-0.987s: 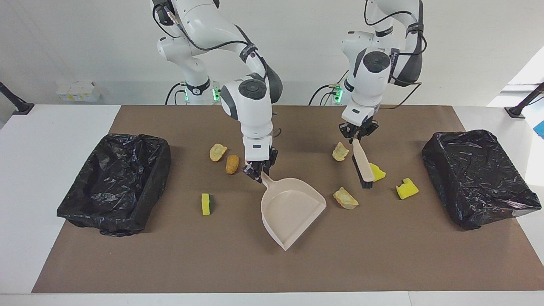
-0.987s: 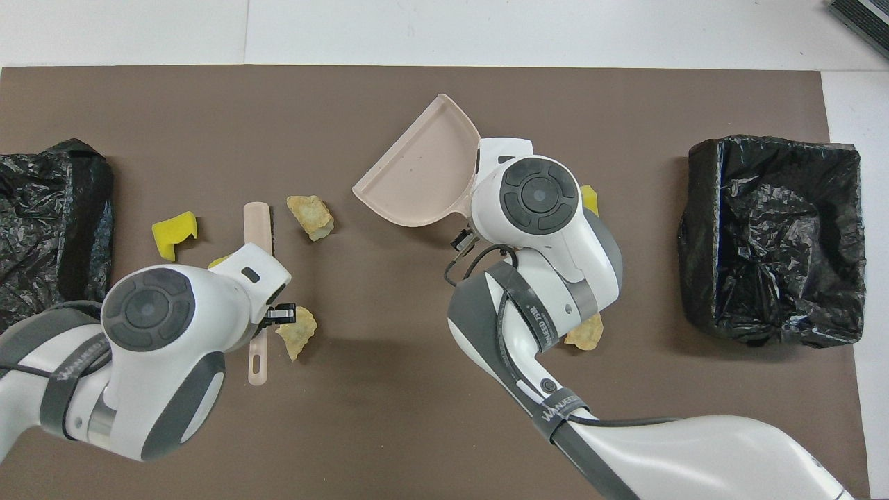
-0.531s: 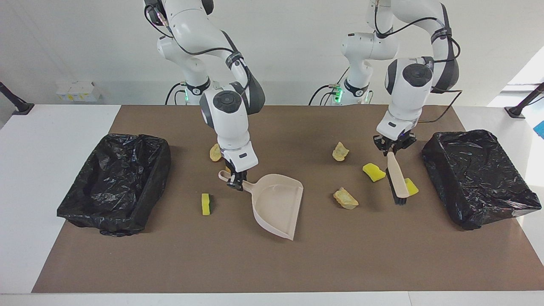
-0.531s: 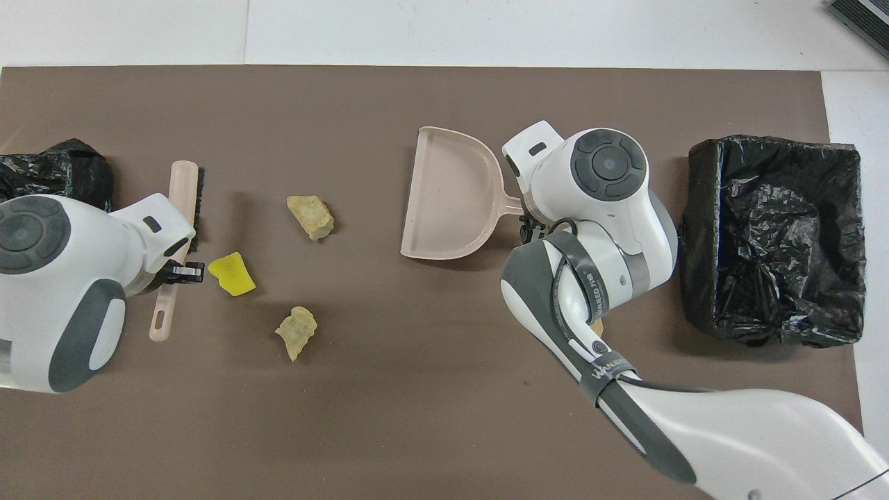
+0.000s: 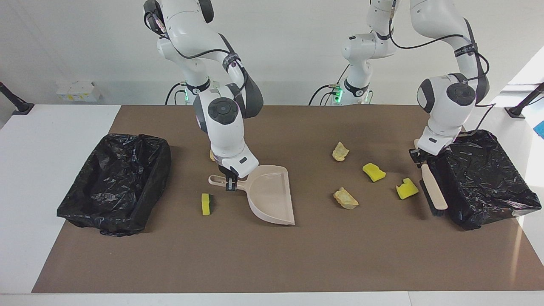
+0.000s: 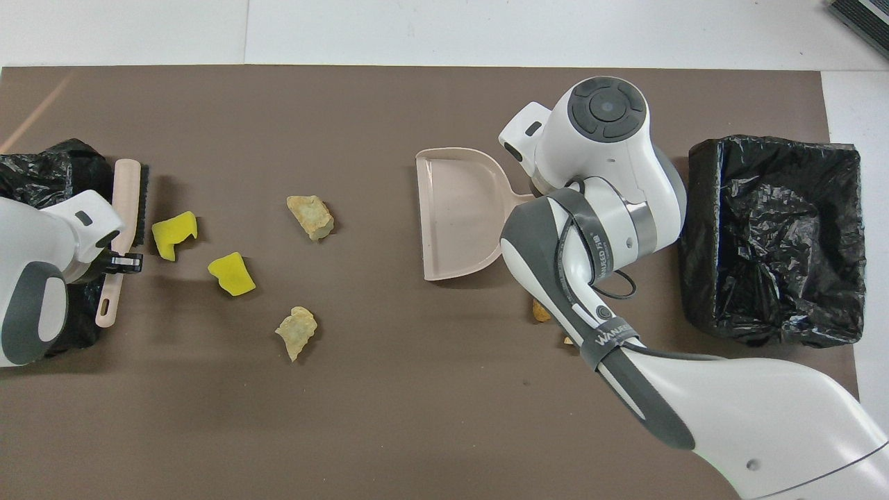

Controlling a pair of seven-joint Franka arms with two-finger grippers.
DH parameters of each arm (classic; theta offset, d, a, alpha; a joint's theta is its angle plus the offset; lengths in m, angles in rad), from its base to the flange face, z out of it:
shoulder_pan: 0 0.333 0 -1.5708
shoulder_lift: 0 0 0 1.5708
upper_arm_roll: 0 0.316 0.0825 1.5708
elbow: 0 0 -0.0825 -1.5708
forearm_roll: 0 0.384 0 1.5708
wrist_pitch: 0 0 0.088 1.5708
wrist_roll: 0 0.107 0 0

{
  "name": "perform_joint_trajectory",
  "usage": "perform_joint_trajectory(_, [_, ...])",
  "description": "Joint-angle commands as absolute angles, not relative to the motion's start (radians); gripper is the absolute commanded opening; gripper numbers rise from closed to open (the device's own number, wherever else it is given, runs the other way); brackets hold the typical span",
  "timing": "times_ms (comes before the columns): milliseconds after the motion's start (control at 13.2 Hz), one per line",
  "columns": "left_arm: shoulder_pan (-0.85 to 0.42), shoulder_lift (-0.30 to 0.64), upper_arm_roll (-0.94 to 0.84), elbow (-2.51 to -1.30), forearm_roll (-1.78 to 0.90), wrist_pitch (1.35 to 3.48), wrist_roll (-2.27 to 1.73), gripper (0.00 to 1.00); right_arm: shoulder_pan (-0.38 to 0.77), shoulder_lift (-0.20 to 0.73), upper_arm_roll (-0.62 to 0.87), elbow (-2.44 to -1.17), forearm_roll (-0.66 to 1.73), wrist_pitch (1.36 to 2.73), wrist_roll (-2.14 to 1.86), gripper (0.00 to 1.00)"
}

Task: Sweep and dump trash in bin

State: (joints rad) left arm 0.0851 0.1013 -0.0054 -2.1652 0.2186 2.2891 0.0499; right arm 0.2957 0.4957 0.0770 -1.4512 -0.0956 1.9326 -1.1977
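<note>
Bright even lighting; soft short shadows; frames sharp, no blur.

yellow sponge chunks (image 5: 374, 172): two lie near the brush (image 5: 433, 191), one green-backed (image 5: 206, 204) beside the dustpan (image 5: 270, 193)
tan lumps (image 5: 345, 198): two lie apart mid-mat
bins (image 5: 480, 178): black-lined, one at each end

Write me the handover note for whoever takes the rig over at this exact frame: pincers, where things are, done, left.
Left pincer: shut on the brush, beside the bin at the left arm's end.
Right pincer: shut on the dustpan handle; the pan is empty, mouth toward the left arm's end.
Trash: two yellow chunks and two tan lumps lie between pan and brush; a green-backed chunk lies between the handle and the other bin; more is partly hidden by the right arm.
Done: tools picked up.
Left: all sweeping and dumping.
</note>
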Motion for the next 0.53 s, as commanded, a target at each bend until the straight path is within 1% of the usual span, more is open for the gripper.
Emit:
perform_joint_trajectory(0, [0.075,0.100,-0.021,-2.190,0.239,2.299,0.068,0.00,0.296,0.564,0.089,-1.396,-0.127,1.920,-1.265,0.00])
perform_joint_trajectory(76, [0.055,0.097,-0.025,-2.194,0.238,2.292,0.054,0.00,0.322,0.571,0.090,-1.394,-0.124,1.925,-1.256,0.00])
perform_joint_trajectory(304, [-0.044,0.092,-0.026,-2.207,0.225,2.290,-0.048,0.00,0.339,0.569,0.091,-1.399,-0.120,1.927,-1.249,0.00])
perform_joint_trajectory(455, [-0.106,0.092,-0.026,-2.206,0.192,2.283,-0.133,0.00,0.350,0.569,0.091,-1.405,-0.127,1.953,-1.200,0.00])
